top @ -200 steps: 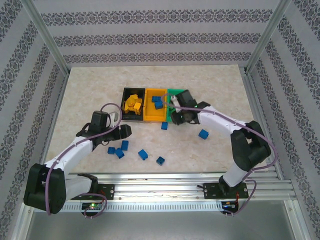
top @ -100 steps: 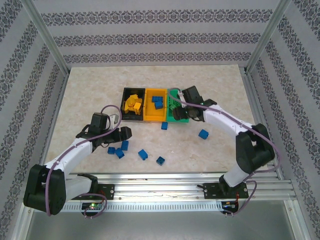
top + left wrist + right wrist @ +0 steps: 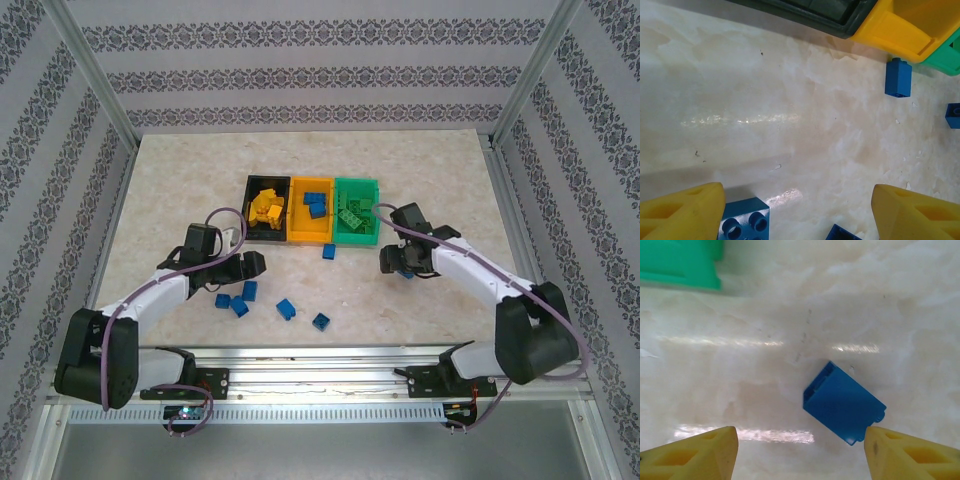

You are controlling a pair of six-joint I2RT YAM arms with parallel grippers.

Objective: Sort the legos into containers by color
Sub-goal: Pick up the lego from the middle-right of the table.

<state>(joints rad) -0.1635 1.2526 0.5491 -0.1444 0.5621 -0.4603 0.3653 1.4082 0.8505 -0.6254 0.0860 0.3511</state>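
Note:
Three joined containers stand mid-table: black [image 3: 252,186] with yellow legos [image 3: 265,208], orange [image 3: 296,236] with blue legos [image 3: 315,203], green [image 3: 372,186] with green legos [image 3: 351,216]. Several blue legos lie loose in front, such as one [image 3: 328,251] near the orange bin. My left gripper [image 3: 250,266] [image 3: 800,215] is open and low over the table, a blue brick [image 3: 742,220] beside its left finger [image 3: 685,210]. My right gripper [image 3: 400,262] [image 3: 800,455] is open above a blue brick [image 3: 842,402] lying on its side near its right finger [image 3: 912,455].
More loose blue bricks [image 3: 286,309] [image 3: 321,321] [image 3: 240,306] lie near the front edge. A metal rail [image 3: 330,360] runs along the near side, with patterned walls around the table. A corner of the green bin [image 3: 680,262] sits at the upper left of the right wrist view.
My right gripper was over the green bin, then swung back toward the near right and now hangs over a blue brick on the table. The left arm barely moved.

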